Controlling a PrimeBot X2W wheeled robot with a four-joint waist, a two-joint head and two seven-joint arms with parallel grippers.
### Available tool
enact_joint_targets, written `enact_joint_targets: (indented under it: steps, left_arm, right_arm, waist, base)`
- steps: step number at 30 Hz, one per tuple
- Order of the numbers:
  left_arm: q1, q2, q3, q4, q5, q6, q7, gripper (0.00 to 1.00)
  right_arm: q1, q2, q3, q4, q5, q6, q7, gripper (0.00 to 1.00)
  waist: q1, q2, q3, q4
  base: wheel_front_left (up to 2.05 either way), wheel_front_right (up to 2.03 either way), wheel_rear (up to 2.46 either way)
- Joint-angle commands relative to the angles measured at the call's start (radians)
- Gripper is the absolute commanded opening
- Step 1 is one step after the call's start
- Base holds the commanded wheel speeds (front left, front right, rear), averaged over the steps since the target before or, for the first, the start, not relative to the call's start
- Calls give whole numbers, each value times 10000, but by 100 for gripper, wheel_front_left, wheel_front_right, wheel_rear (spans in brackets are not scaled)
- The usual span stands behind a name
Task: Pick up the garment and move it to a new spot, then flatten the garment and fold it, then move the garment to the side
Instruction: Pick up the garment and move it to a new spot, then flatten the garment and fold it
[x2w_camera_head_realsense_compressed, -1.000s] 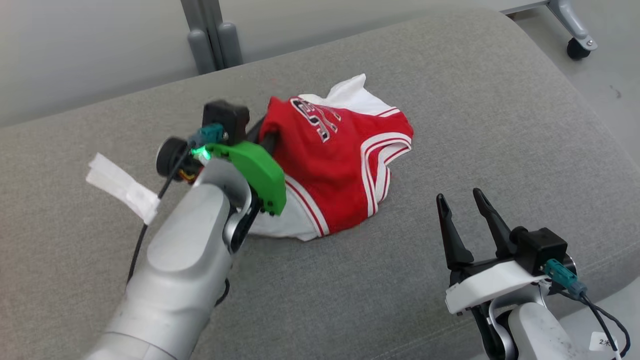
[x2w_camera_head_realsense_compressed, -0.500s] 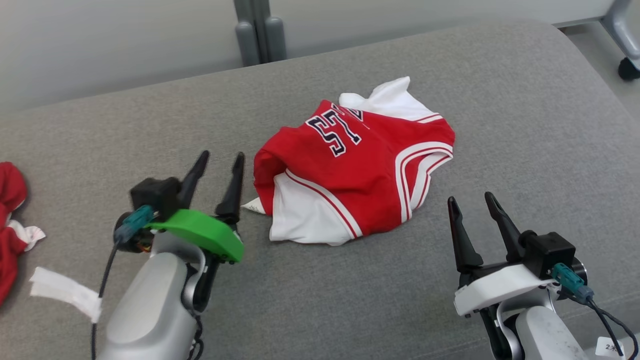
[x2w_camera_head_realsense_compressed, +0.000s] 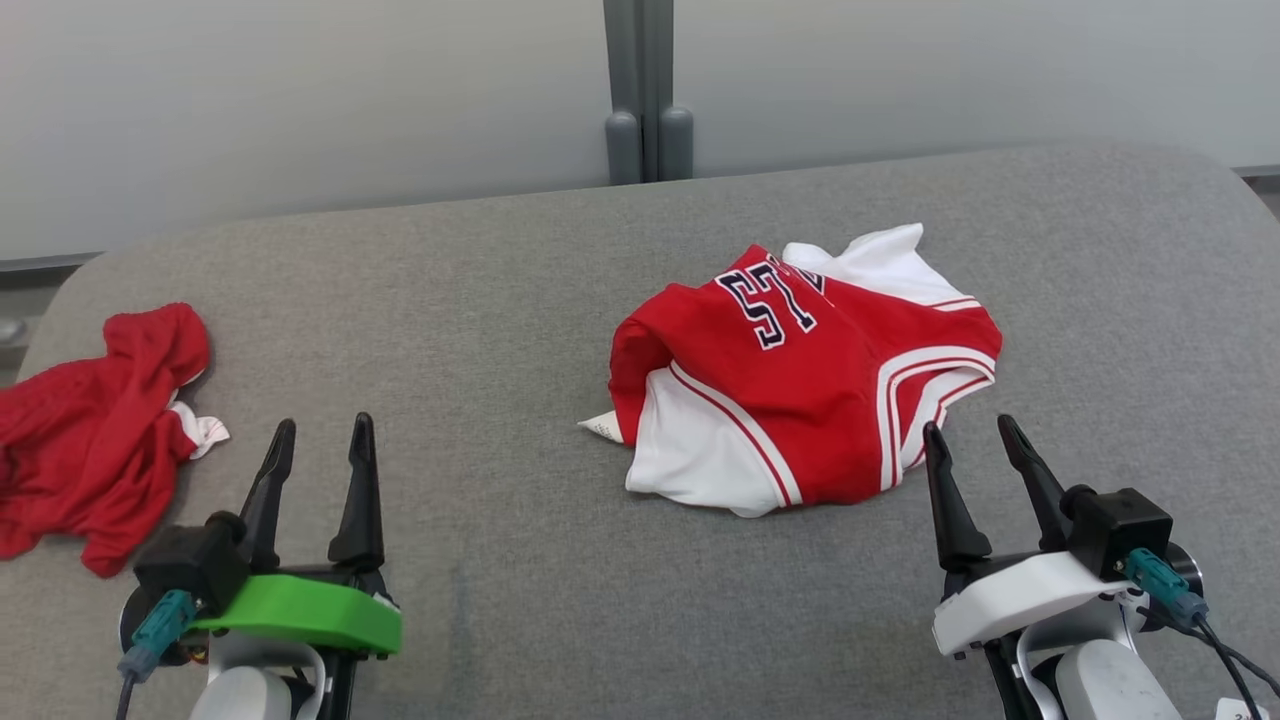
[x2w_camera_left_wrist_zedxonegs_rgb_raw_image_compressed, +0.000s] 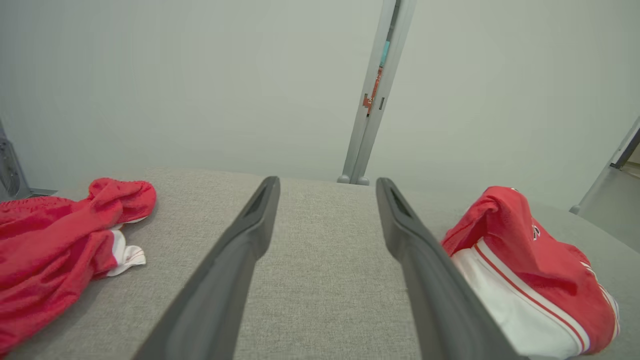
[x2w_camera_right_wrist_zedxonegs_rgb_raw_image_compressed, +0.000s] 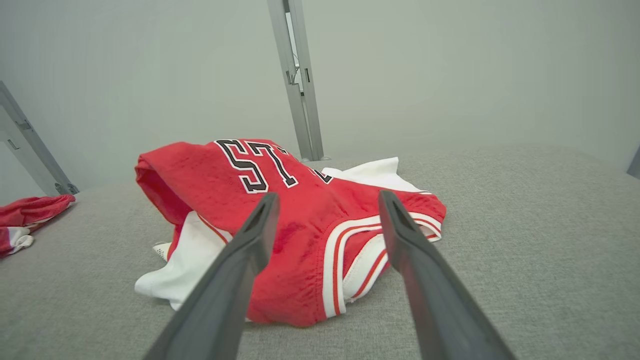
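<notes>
The garment (x2w_camera_head_realsense_compressed: 820, 400) is a red and white jersey with a dark number, lying crumpled on the grey cushioned surface (x2w_camera_head_realsense_compressed: 480, 300), right of centre. My left gripper (x2w_camera_head_realsense_compressed: 325, 422) is open and empty at the lower left, well apart from the garment. In the left wrist view the garment (x2w_camera_left_wrist_zedxonegs_rgb_raw_image_compressed: 525, 250) lies to the right of the spread left gripper (x2w_camera_left_wrist_zedxonegs_rgb_raw_image_compressed: 327, 181). My right gripper (x2w_camera_head_realsense_compressed: 968, 425) is open at the lower right, its tips just short of the garment's near right hem. The right wrist view shows the garment (x2w_camera_right_wrist_zedxonegs_rgb_raw_image_compressed: 300, 200) straight beyond the right gripper (x2w_camera_right_wrist_zedxonegs_rgb_raw_image_compressed: 328, 195).
A second red cloth (x2w_camera_head_realsense_compressed: 90, 430) lies bunched at the surface's left edge, also seen as the red cloth (x2w_camera_left_wrist_zedxonegs_rgb_raw_image_compressed: 50, 245) in the left wrist view. A grey post (x2w_camera_head_realsense_compressed: 648, 100) stands behind the far edge against a pale wall. The surface's corners are rounded.
My left gripper has let go of the garment's left edge, opened and drawn back to the lower left. The camera has swung, bringing the second red cloth into view. The right gripper stays open.
</notes>
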Motion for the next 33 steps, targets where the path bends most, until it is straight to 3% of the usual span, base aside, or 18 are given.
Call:
enact_joint_targets:
  steps: [1,13,28,33]
  left_arm:
    - [264,-19,91,-75,122,7,-2,100]
    - [1091,-184,653,-127,283,-145,-5,100]
    - [955,-426,859,-221,475,-266,-5,100]
    - [737,-474,785,-292,574,-308,-4,100]
  right_arm:
    - [131,-28,-48,-50,-68,-6,12,100]
    - [398,-28,-174,-67,-38,-7,142,100]
    - [238,-27,-208,-155,-116,-7,177,100]
    - [-252,-29,-677,-286,-224,-7,366,100]
  waist:
    - [1,0,-253,260]
    - [1,0,-274,139]
    - [1,0,-30,101]
    - [1,0,193,144]
  base:
    - [0,0,0]
    - [0,0,0]
    - [0,0,0]
    - [0,0,0]
